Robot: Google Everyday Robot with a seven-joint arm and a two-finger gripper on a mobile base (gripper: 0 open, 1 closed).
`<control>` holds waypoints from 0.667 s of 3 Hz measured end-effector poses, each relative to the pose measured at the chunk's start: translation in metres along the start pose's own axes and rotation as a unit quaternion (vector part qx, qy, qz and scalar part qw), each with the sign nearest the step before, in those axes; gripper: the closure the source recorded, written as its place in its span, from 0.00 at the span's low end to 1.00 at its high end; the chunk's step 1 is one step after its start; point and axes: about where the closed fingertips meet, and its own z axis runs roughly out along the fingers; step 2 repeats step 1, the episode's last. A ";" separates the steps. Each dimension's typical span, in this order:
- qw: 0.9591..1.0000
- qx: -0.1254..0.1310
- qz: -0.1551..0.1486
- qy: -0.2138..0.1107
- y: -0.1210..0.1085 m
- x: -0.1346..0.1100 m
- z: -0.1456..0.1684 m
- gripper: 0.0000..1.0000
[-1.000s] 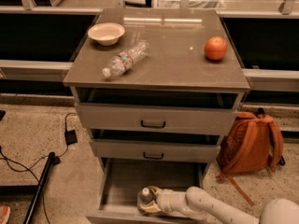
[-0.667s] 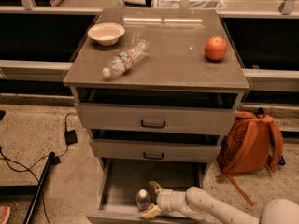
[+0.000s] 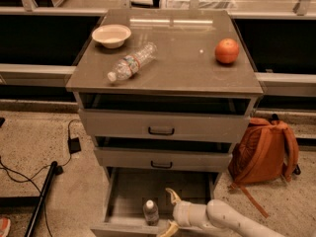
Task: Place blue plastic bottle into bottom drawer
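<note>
The blue plastic bottle [image 3: 150,212] stands upright with its white cap up inside the open bottom drawer [image 3: 129,185], near the drawer's front. My gripper [image 3: 170,212] is low in the same drawer, just right of the bottle. It is open, with one finger [image 3: 172,196] pointing back and the other at the drawer's front edge. The bottle stands free, a small gap from the fingers. My white arm [image 3: 232,220] reaches in from the lower right.
On the cabinet top lie a slimmer clear bottle with a red-green label [image 3: 131,63], a white bowl [image 3: 111,35] and an orange [image 3: 227,51]. The two upper drawers are slightly open. An orange backpack [image 3: 264,149] leans at the right. Cables and a black pole [image 3: 42,196] lie on the floor at the left.
The gripper was mostly open beside the bottle in the drawer. Now its fingers have spread wider and it has drawn slightly right, leaving the bottle standing on the drawer floor.
</note>
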 end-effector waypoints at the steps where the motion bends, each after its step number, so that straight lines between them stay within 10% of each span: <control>1: 1.000 0.003 0.000 0.000 0.006 -0.001 -0.010 0.00; 2: 1.000 0.003 0.000 0.000 0.006 -0.001 -0.010 0.00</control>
